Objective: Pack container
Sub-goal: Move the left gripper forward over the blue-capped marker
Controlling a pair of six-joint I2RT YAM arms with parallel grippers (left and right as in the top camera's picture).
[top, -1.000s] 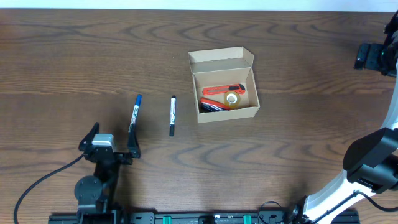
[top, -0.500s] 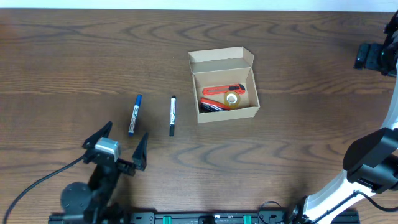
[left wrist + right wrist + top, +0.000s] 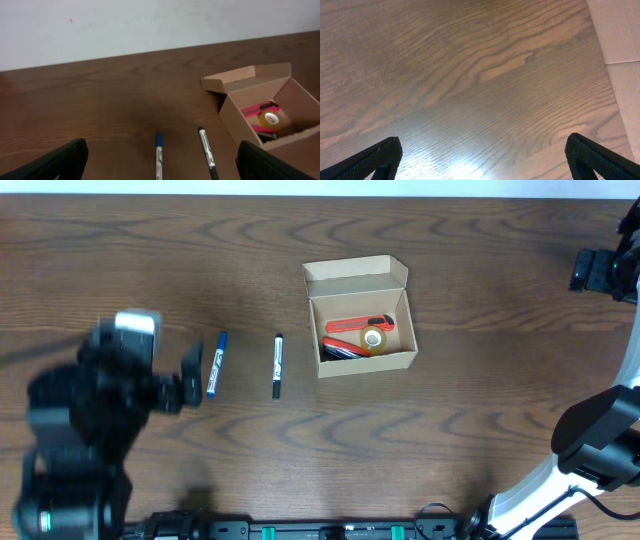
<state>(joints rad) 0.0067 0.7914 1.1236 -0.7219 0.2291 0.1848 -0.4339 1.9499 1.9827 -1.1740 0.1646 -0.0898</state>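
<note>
Our left gripper (image 3: 161,146), jaws wide and empty, has swung up from 6 o'clock to 9 o'clock of the blue marker (image 3: 215,364), so we judge its pick comes next, for the open box (image 3: 368,364) at the marker's 3 o'clock; right gripper (image 3: 482,155) idles wide.

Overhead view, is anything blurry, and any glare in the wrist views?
Overhead: the left arm is blurred; the container, blue marker and black marker are sharp. Right wrist: bright glare on the table near the bottom edge. Left wrist: no glare.
</note>
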